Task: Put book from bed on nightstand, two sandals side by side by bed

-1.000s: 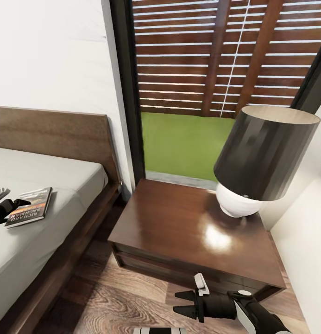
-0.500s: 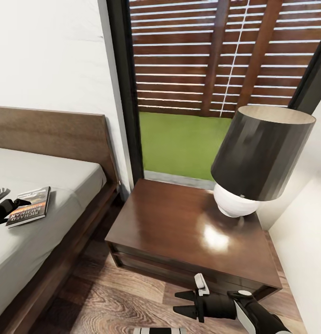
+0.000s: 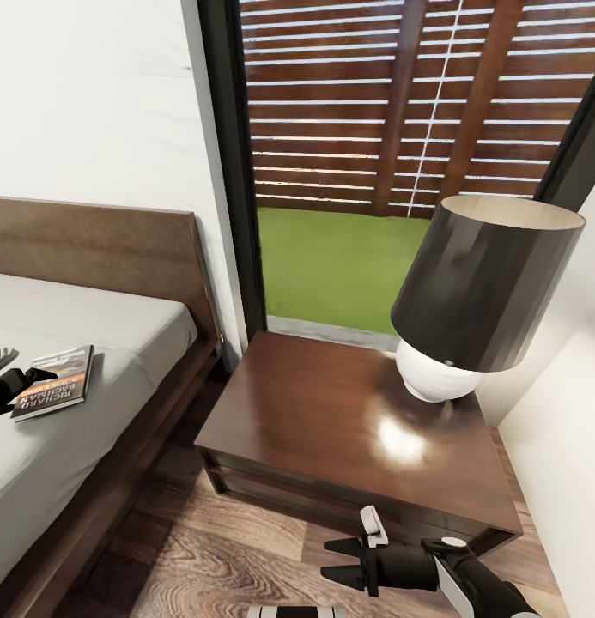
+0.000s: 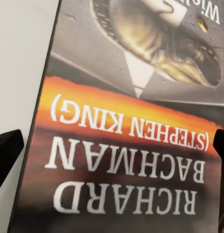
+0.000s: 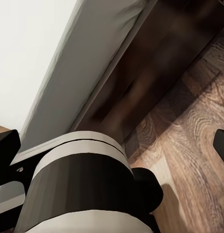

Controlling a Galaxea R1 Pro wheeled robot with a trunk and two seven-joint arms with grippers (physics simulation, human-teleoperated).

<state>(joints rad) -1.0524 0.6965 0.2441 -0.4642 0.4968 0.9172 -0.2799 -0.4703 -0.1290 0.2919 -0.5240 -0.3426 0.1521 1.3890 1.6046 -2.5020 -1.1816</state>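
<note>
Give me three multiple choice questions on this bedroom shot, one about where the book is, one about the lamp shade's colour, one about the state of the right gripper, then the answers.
1. Where does the book lie?
A. on the nightstand
B. on the bed
C. on the floor

2. What colour is the lamp shade?
A. black
B. white
C. blue

3. How does the right gripper stand?
A. shut on the book
B. shut on the lamp
C. open, holding nothing

Answers: 1 B, the book rests on the grey mattress of the bed, by the left gripper. 2 A, the shade is black above a white base. 3 C, its fingers are spread over the floor in front of the nightstand.
</note>
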